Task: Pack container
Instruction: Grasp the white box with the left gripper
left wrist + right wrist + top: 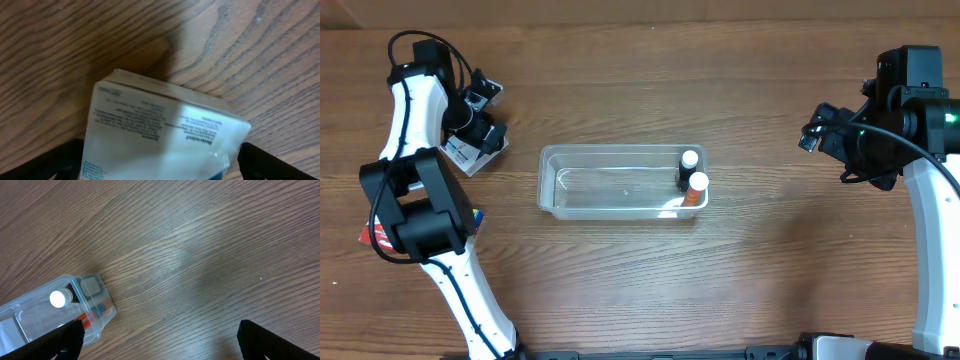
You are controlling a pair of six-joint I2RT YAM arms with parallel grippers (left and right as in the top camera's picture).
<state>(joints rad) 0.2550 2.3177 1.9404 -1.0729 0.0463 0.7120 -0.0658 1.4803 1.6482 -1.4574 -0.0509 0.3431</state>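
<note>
The clear container (555,190) lies at the table's middle. In its right end are a dark bottle with a white cap (689,162) and an orange bottle with a white cap (696,187). My left gripper (483,128) is at the far left, open, its fingers (162,162) straddling a white printed box (160,130) that lies on the table (468,153). My right gripper (817,130) is open and empty (157,340) over bare wood, right of the container, whose corner (95,287) and bottles show in the right wrist view.
A red packet (375,236) and a blue edge (475,213) lie partly hidden under the left arm near the left table edge. The wooden table (760,260) shows bare wood in front of and right of the container.
</note>
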